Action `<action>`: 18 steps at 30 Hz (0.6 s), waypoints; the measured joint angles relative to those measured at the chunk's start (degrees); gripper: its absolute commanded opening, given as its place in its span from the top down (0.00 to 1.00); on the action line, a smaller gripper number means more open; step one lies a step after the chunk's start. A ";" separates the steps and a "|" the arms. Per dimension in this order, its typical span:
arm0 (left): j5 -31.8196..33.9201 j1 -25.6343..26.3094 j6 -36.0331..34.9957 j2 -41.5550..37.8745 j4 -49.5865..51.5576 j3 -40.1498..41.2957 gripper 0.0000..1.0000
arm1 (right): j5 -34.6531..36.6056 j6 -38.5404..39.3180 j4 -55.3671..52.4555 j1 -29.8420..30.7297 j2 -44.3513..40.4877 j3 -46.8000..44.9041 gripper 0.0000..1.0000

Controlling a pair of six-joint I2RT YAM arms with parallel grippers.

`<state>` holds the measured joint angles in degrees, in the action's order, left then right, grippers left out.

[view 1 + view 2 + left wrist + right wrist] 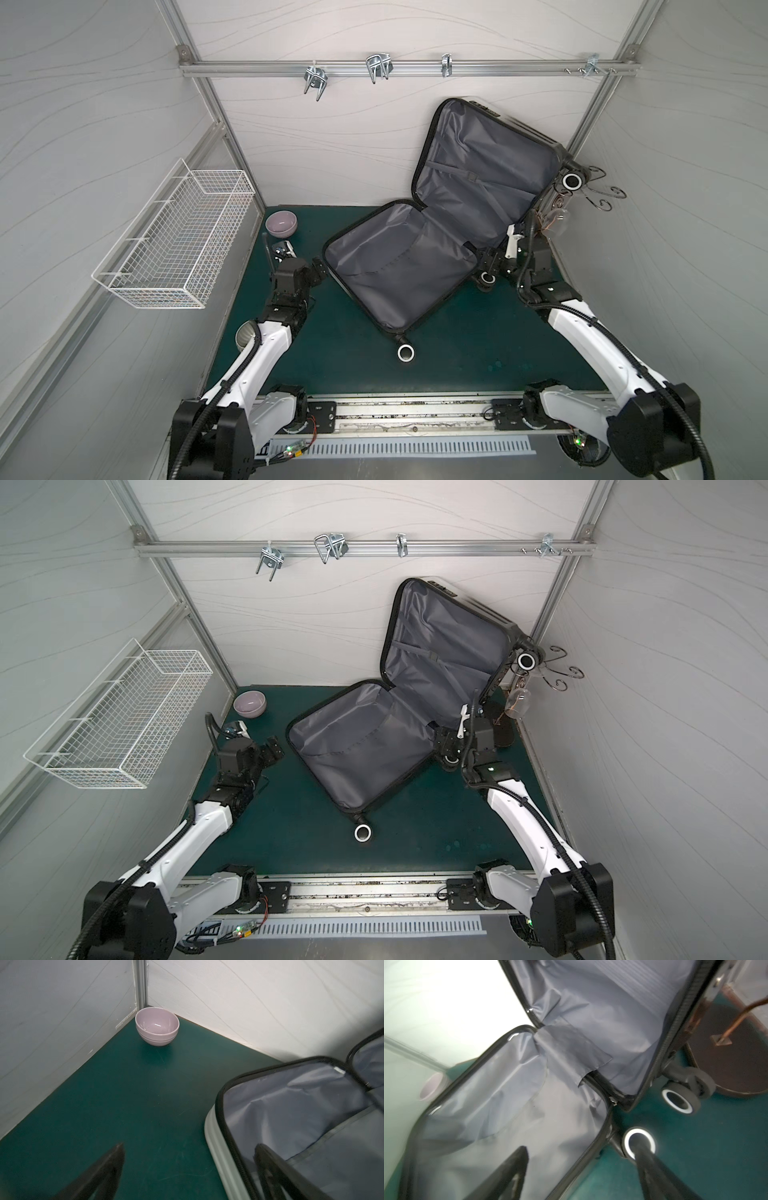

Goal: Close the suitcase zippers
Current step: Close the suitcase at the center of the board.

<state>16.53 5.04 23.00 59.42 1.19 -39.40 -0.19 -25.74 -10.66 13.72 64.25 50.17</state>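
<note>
Green tabletop (457, 357) carries the open suitcase (399, 266), a pink bowl (281, 222) and a cup (244, 335).

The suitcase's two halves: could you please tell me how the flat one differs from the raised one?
The lower half lies flat on the green table; the raised half stands tilted up near the back wall. The raised half carries a buckled strap across its lining; the lower half shows only a creased panel. The right gripper straddles the lower half's rim, not the raised half's. Both have grey lining and open black zippers.
</note>
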 measured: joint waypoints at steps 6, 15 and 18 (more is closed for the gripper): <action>-5.92 0.00 6.67 -0.96 16.98 -14.97 0.20 | -6.08 -2.89 -15.30 -1.90 7.37 21.88 0.18; -11.93 0.33 6.03 0.50 41.09 -22.29 0.11 | 9.35 1.22 -29.64 -2.62 13.11 49.86 0.13; -14.53 0.20 6.58 0.98 45.13 -22.21 0.06 | 14.69 4.15 -32.46 -4.11 16.61 58.34 0.15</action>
<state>2.00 5.23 29.58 60.40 46.33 -61.60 14.50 -21.58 -43.11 9.61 80.86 108.51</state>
